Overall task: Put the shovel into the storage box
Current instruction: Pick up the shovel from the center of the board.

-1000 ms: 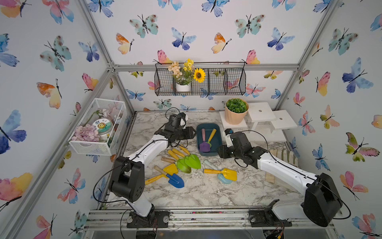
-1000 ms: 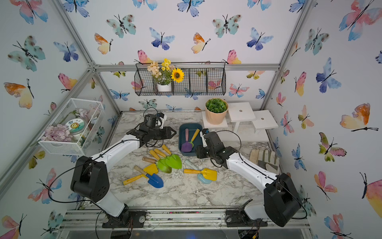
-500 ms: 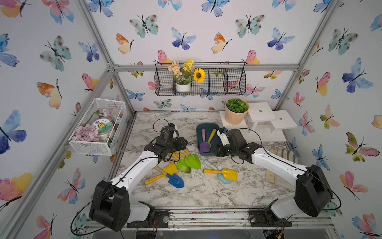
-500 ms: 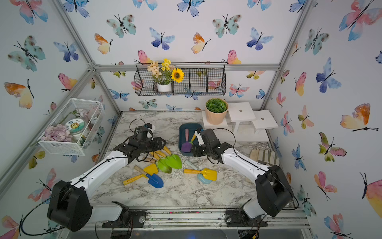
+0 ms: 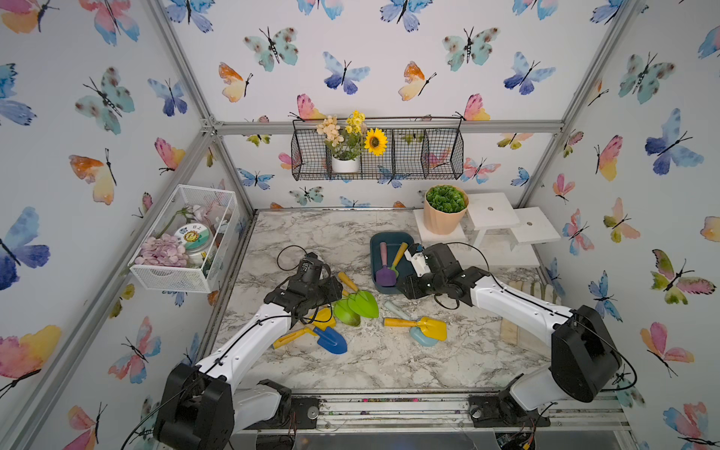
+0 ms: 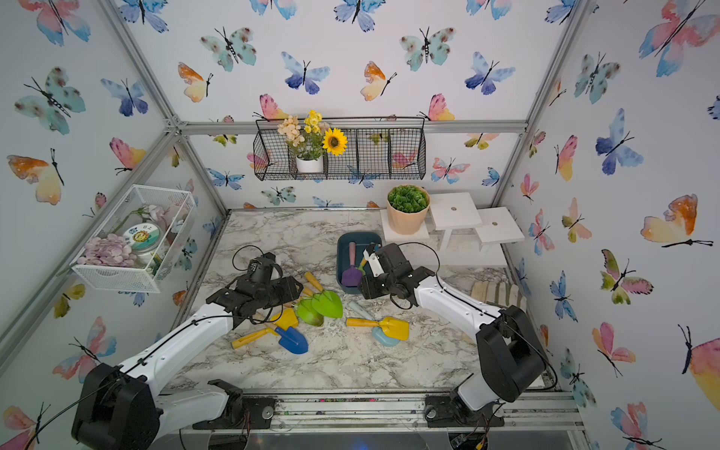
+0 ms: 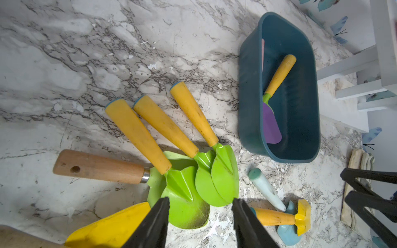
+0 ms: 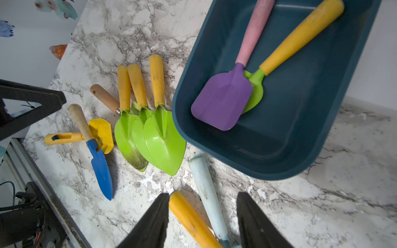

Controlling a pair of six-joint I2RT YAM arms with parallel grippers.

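The dark teal storage box [image 5: 390,236] [image 6: 359,235] [image 8: 300,120] [image 7: 300,120] holds a purple shovel [image 8: 222,101] and a green one with a yellow handle [image 8: 300,34]. Four green shovels [image 5: 362,304] [image 7: 223,171] [image 8: 163,137] lie fanned out just left of it. My left gripper [image 7: 200,199] [image 5: 331,300] hangs open over their blades, holding nothing. My right gripper [image 8: 203,194] [image 5: 403,289] is open by the box's near end. The handles of a yellow shovel [image 8: 193,219] [image 5: 428,326] and a light blue one [image 8: 206,189] lie on the table under its gap.
A blue shovel [image 5: 331,339] and a yellow one [image 5: 325,317] lie front left. A potted plant [image 5: 445,210] and white stands [image 5: 493,210] fill the back right. Beige cloth [image 7: 356,182] lies at the right edge. Wire baskets [image 5: 183,237] [image 5: 378,156] hang on the walls.
My left gripper has come from the back of the table toward the front, over the green shovels. My right gripper has shifted slightly left along the box's near end.
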